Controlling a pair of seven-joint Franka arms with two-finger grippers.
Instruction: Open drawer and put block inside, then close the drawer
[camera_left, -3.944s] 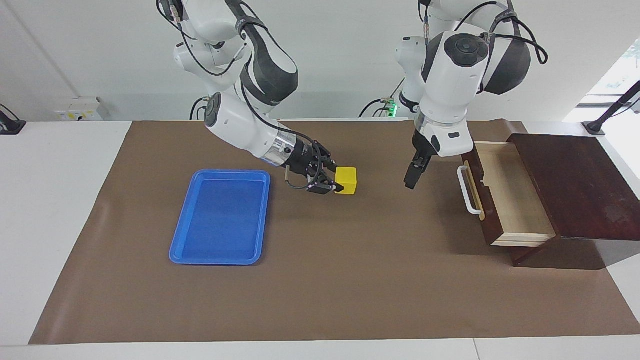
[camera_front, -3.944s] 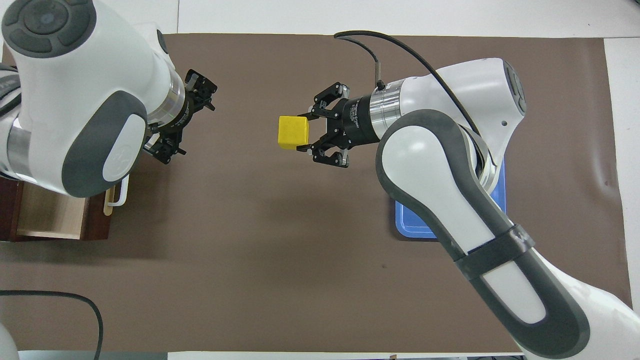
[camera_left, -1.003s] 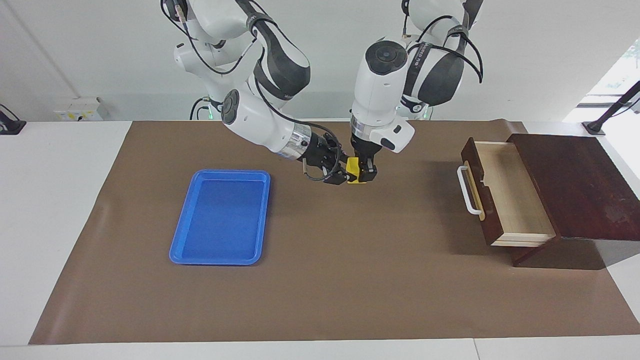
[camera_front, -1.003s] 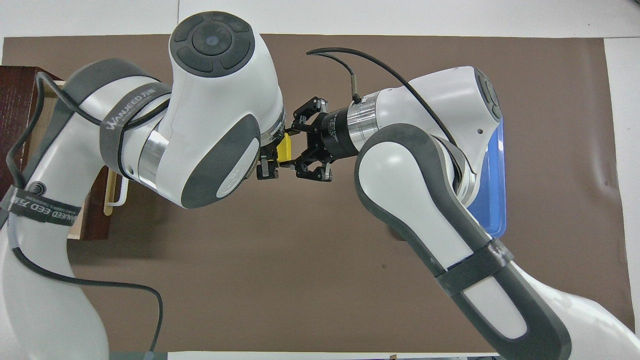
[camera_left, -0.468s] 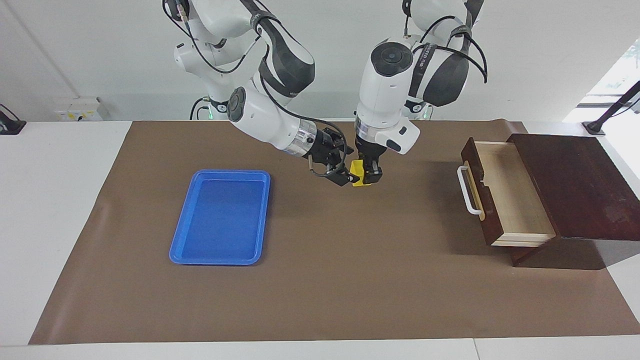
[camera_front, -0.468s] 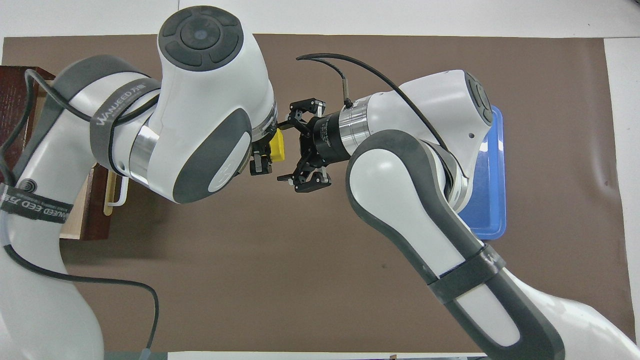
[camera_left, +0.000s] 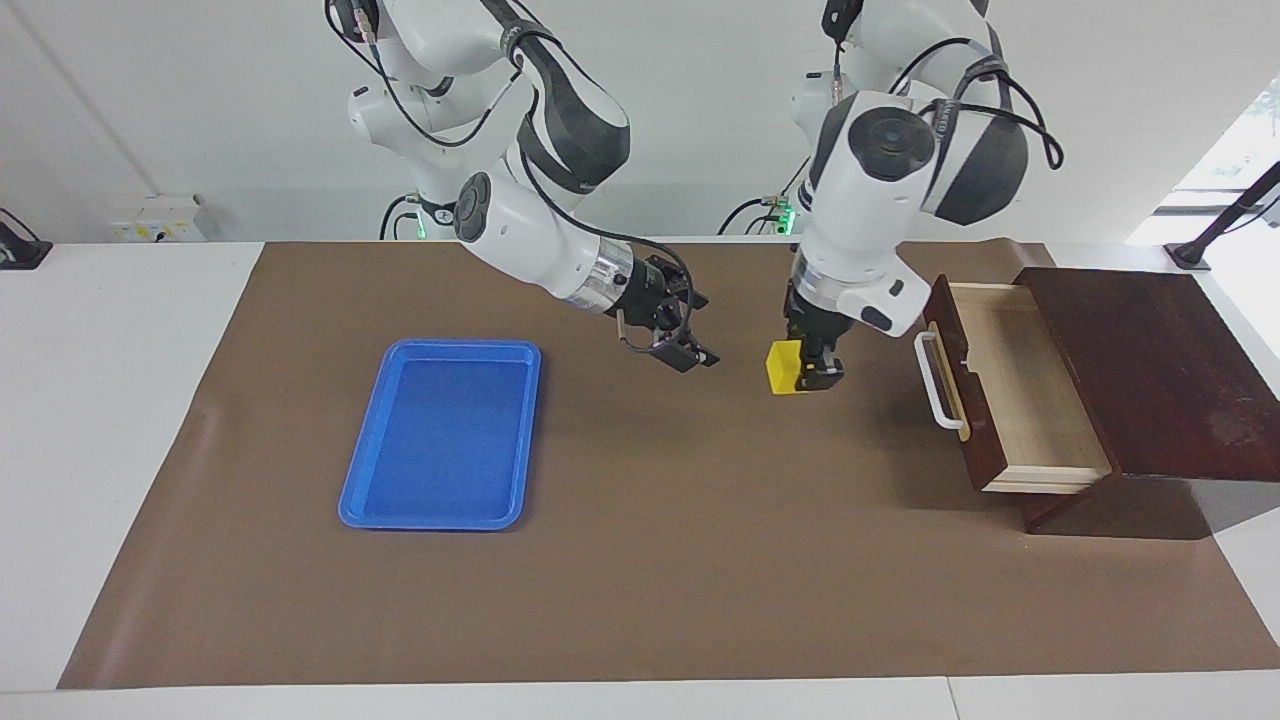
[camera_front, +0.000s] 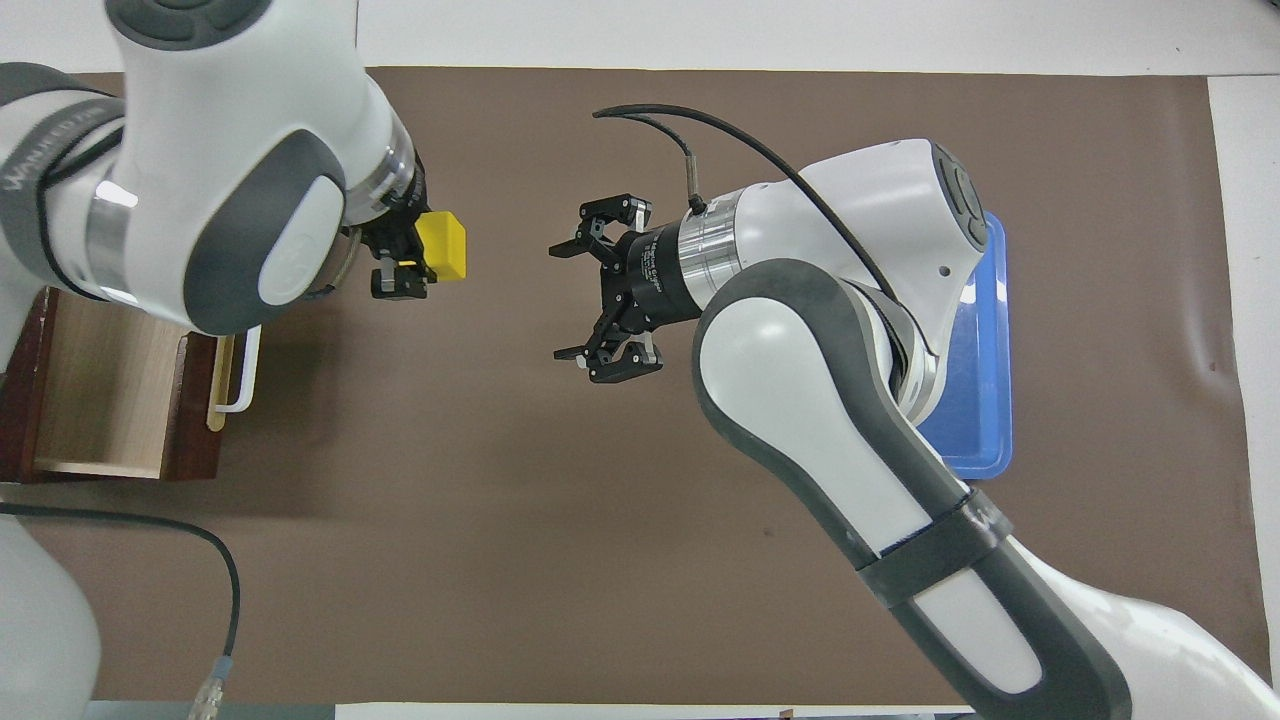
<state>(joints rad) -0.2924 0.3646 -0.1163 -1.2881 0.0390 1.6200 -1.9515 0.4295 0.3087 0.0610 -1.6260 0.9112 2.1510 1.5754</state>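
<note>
Yellow block (camera_left: 783, 368) hangs above the brown mat (camera_left: 640, 580), clamped in the left pincer (camera_left: 812, 372), which is closed on it and carries it over the tabletop (camera_left: 120, 420) just short of the drawer (camera_left: 1020, 400). In the overhead view the block sits at about ten o'clock from the picture's middle, with the drawer's white handle (camera_front: 235, 375) at roughly eight o'clock from it. The drawer already stands pulled out of its dark wooden box (camera_left: 1150, 370), its pale interior bare, so the opening step looks done. The right pincer (camera_left: 690, 340) hovers over the mat's middle with its fingers spread wide and nothing between them; that arm seems to have no further part for now. A blue tray (camera_left: 440, 435) lies toward the right arm's end and plays no role. Left to do, as I judge it: bring the block over the open drawer, let it go inside, then push the drawer front home.
</note>
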